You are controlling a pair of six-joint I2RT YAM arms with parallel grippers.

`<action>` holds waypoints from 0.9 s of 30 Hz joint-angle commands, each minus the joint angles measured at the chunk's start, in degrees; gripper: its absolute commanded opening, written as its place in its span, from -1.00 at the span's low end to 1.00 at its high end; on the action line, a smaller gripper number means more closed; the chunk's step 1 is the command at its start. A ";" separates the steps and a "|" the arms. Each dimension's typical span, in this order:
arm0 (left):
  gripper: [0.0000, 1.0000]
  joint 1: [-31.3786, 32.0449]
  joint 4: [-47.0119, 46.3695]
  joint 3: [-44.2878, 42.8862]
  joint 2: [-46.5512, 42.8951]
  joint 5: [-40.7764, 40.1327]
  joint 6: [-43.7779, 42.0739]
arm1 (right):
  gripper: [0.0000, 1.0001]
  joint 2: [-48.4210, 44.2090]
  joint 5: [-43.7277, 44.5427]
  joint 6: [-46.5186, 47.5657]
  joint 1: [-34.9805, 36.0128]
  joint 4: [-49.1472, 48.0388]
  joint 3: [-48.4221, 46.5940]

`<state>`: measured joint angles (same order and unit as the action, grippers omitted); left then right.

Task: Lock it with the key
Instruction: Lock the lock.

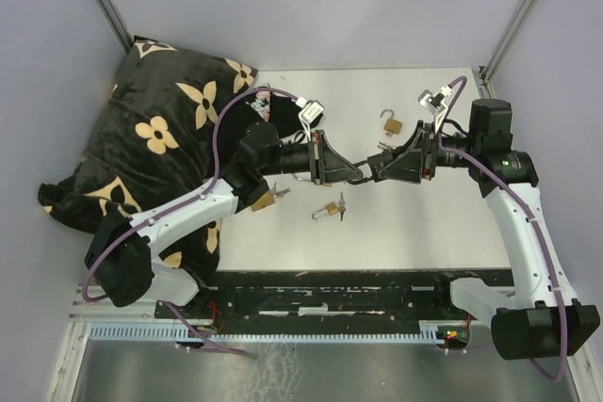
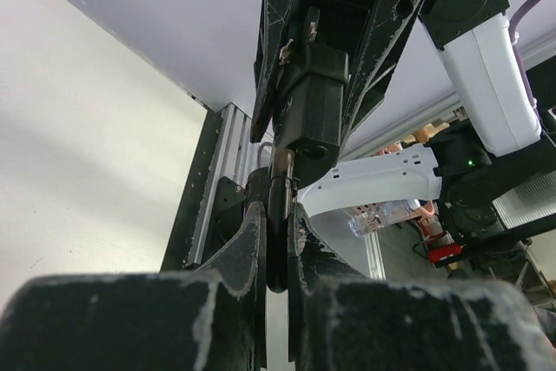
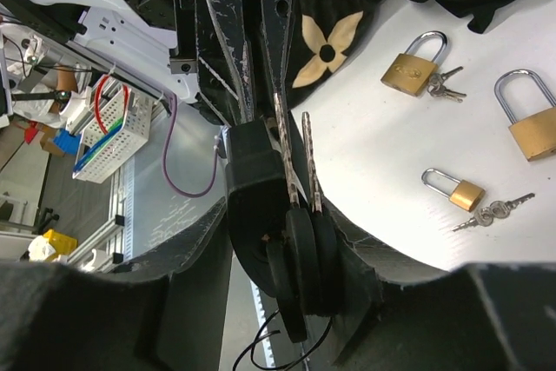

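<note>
Both arms meet in mid-air over the table's middle. My left gripper (image 1: 350, 169) (image 2: 276, 215) is shut on a thin dark part of a black padlock (image 2: 311, 110) (image 3: 254, 171); that part runs up into its block-shaped body. My right gripper (image 1: 377, 168) (image 3: 278, 241) faces it, its jaws partway closed around a bunch of black-headed keys (image 3: 304, 249) at the lock's round end. The right finger touches the key heads, while a gap remains beside the left finger. Two silver key blades (image 3: 282, 141) point away from me. Whether a key sits in the lock I cannot tell.
Several brass padlocks lie on the white table (image 1: 433, 223): one with an open shackle (image 1: 391, 124), one with small keys (image 1: 326, 211) (image 3: 458, 190), one at the cushion's edge (image 1: 264, 200) (image 3: 413, 62). A black flower-patterned cushion (image 1: 170, 129) fills the left side.
</note>
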<state>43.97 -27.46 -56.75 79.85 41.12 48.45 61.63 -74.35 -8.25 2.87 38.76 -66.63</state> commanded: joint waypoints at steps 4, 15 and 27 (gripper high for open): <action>-0.94 -0.73 0.11 -3.50 -2.51 -0.34 -2.35 | -0.03 -1.07 -1.31 -6.45 4.22 -9.80 -0.34; -0.64 -0.73 -3.15 -1.10 -6.02 -2.33 -1.30 | -0.97 -1.87 -1.44 -9.36 5.47 -13.15 0.18; 0.11 0.02 -14.58 9.96 -16.13 -13.91 4.60 | -0.97 -2.97 -0.42 -32.44 6.07 -33.24 -2.37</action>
<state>43.53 -36.58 -48.86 65.93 32.42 50.83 60.84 -73.54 -31.31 8.36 16.82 -65.56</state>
